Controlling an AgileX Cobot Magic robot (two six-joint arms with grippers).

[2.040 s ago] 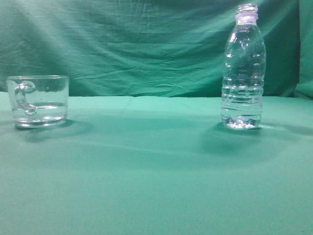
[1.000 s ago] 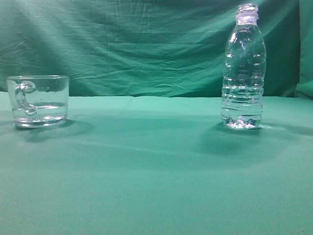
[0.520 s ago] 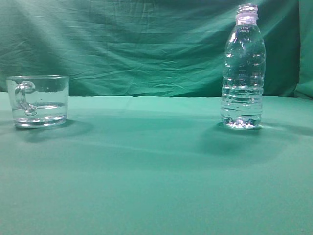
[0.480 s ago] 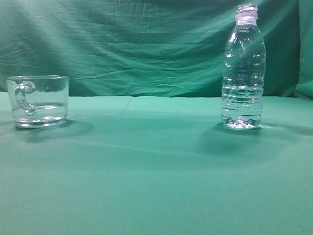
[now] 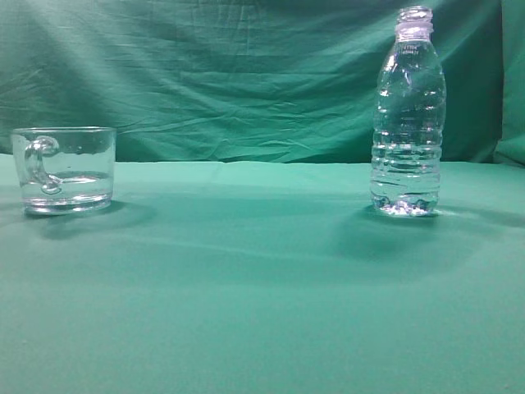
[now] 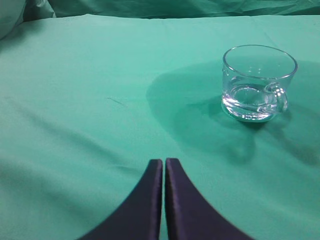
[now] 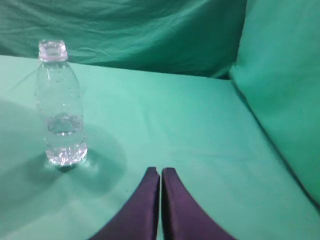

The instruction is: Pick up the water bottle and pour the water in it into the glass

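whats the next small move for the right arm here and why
Probably open the right gripper and ease it toward the water bottle. Its fingers are pressed together and well short of the bottle, which stands upright and capless, ahead and to the left in the wrist view, untouched.

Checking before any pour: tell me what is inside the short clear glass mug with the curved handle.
The short clear glass mug holds shallow clear water, its level line low on the wall. Nothing else shows inside; nothing covers it.
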